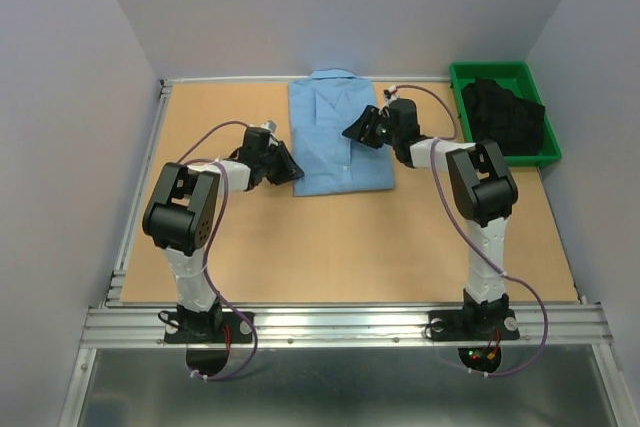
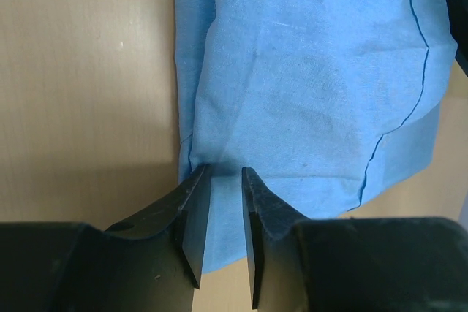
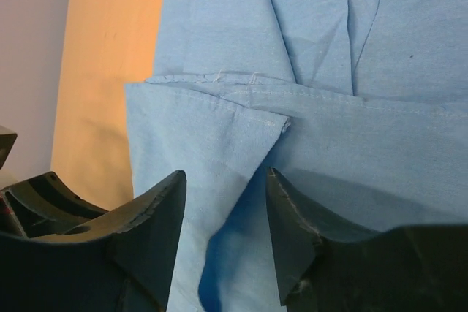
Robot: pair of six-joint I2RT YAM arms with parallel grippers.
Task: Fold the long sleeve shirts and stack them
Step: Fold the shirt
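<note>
Tan worktop (image 1: pixel 330 247), pale walls. The left hand (image 2: pixel 224 173), fingers a narrow slit apart, sits at the near-left corner of the folded shirt (image 1: pixel 335 137). The right hand (image 3: pixel 223 180), about half open, hovers over the shirt's right side. The cloth looks thin and limp, probably best pinched at a hem. Only the overhead view shows the green bin (image 1: pixel 460 82) right of the shirt.

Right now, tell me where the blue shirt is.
In the top view the blue shirt lies folded at the far middle of the table, left gripper at its near-left corner, right gripper over its right side.

no readable text, no labels, no numbers
</note>
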